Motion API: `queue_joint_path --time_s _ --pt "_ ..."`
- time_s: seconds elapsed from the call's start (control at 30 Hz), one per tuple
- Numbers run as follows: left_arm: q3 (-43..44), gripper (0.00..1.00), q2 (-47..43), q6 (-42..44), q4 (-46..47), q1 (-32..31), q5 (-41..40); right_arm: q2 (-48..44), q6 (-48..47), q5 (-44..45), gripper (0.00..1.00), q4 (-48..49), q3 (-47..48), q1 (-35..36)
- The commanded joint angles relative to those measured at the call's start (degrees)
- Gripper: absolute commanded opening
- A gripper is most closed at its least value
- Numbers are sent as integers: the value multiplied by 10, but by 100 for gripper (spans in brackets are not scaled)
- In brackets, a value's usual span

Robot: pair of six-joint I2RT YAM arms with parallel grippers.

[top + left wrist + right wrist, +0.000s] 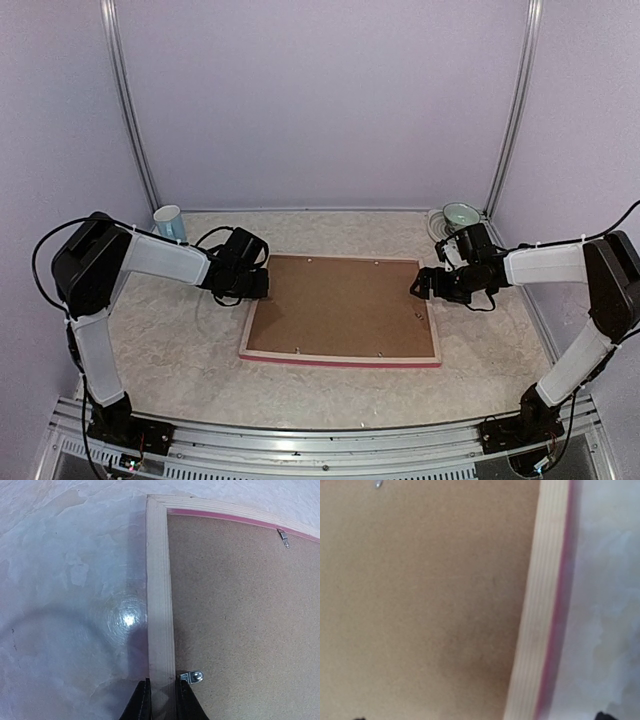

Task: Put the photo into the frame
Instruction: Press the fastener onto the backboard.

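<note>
Your frame (340, 359) lies face down in the middle of the table (180, 350), pale wood side up, pink showing along its edges, with a brown backing board (340, 305) filling it. Your left fingers (141, 705) are clamped on the frame's left rail, one on each side, just beside a small metal clip (192, 676). Your right fingers (425, 283) stand wide apart over the right rail, gripping nothing. A cup (169, 221) sits at the far left corner and a bowl (460, 215) at the far right.
</note>
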Motion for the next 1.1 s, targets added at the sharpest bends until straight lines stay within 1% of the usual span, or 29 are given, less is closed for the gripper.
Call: queue_joint_path --time_s 0.0,0.1,0.17,0.2,0.5,0.6,0.83,1.07 --pt "-9 20 2 -3 -17 1 17 3 0 -2 99 7 -5 4" --pt "-15 33 -25 -12 -12 3 21 0 0 0 99 4 -4 4" --pt "-18 38 -44 -16 -12 4 16 -2 -1 3 99 2 -4 4" --pt "-19 40 -54 -17 -12 4 12 -3 -2 5 99 1 -4 4" --pt "-39 40 -86 -24 -8 8 7 -12 -17 7 99 -27 -5 5" --pt "-56 44 -89 -26 1 8 9 -20 -29 10 99 -44 -10 9" --pt "-77 46 -89 -34 22 6 26 -30 -51 59 96 -89 -21 30" --pt "-85 47 -83 -35 30 -2 36 -16 -54 100 93 -98 -15 55"
